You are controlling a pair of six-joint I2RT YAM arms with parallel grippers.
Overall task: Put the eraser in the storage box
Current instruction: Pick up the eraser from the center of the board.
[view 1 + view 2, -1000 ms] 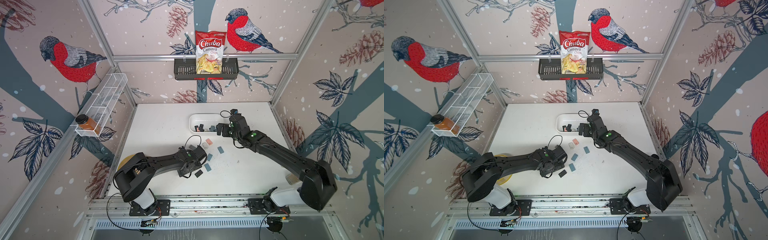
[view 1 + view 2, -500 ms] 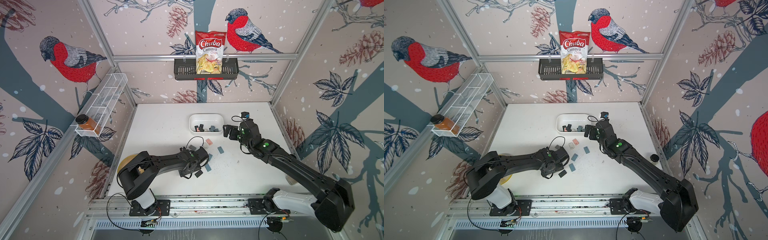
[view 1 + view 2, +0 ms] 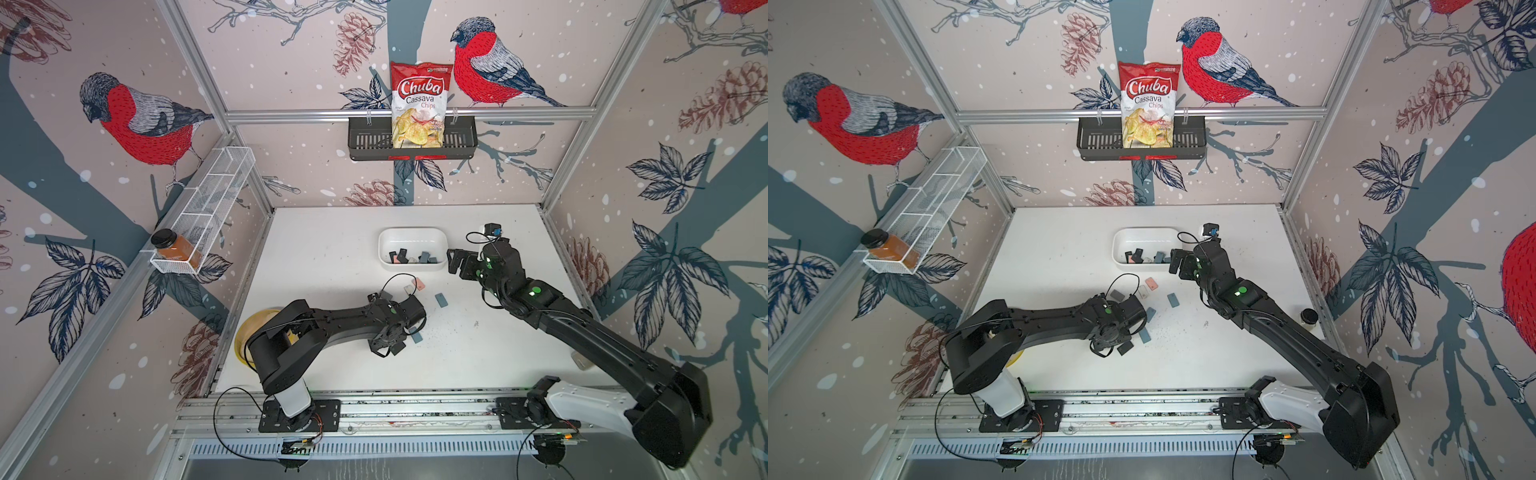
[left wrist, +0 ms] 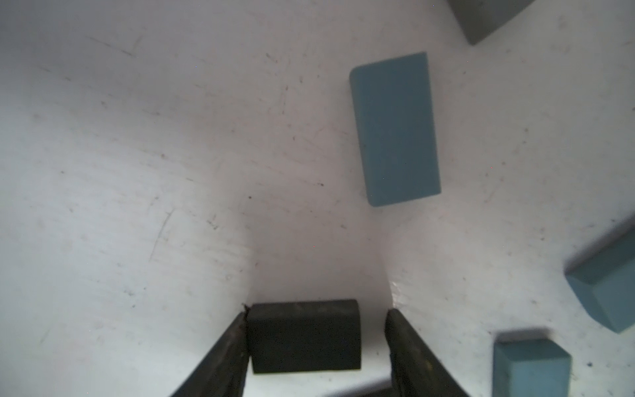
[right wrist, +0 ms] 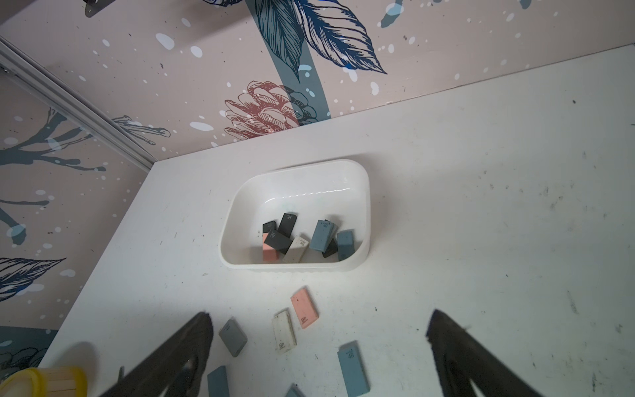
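We see the black eraser (image 4: 304,337) lying on the counter (image 4: 137,172) between the left jaws, which are spread, with only one side touching it. The storage box (image 3: 412,231), with other erasers (image 5: 295,237) inside, is well apart from it. The right jaws are spread wide near the box.

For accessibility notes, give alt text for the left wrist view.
A black eraser lies on the white table between the fingers of the left gripper, one touching it, one apart. Three blue erasers and a grey one lie nearby.
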